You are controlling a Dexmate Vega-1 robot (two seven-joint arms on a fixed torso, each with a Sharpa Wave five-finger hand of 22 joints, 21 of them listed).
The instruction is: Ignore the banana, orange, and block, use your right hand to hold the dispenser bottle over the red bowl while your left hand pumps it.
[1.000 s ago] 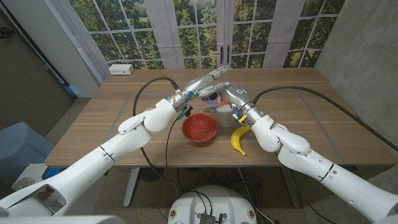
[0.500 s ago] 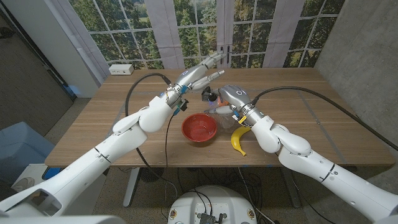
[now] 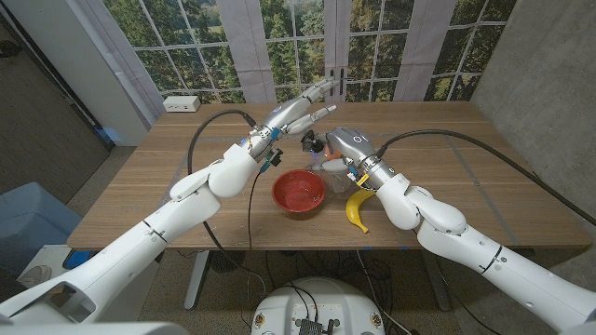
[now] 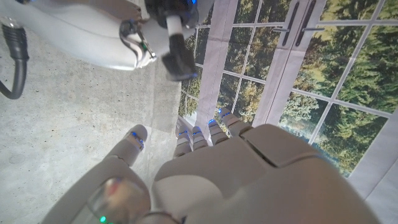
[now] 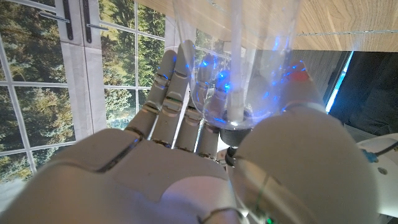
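A: Starting at the left, what is the left hand [image 3: 296, 113] doing?

B: It is raised above the far middle of the table [image 3: 168, 177], its fingers [image 3: 321, 89] stretched out and apart, holding nothing. In the left wrist view the fingers [image 4: 199, 134] reach toward the window, and a black pump nozzle [image 4: 179, 62] on a white stem shows beyond them, apart from the fingertips.

A: And just below that hand?

B: The red bowl [image 3: 298, 193] sits on the table near the middle, toward the near edge. It looks empty, though I cannot be sure.

A: Where is the dispenser bottle [image 3: 328, 164]?

B: Just right of and beyond the bowl, clear plastic, in the grip of the right hand [image 3: 346, 149]. Its dark pump head [image 3: 310, 142] points toward the left hand. In the right wrist view the fingers [image 5: 177, 93] curl around the clear bottle [image 5: 249, 56], with a tube running down inside it.

A: Is the bottle over the bowl?

B: It is close to the bowl's far right rim; whether it hangs over it I cannot tell.

A: Anything further right?

B: A banana [image 3: 357, 209] lies on the table just right of the bowl, under the right wrist.
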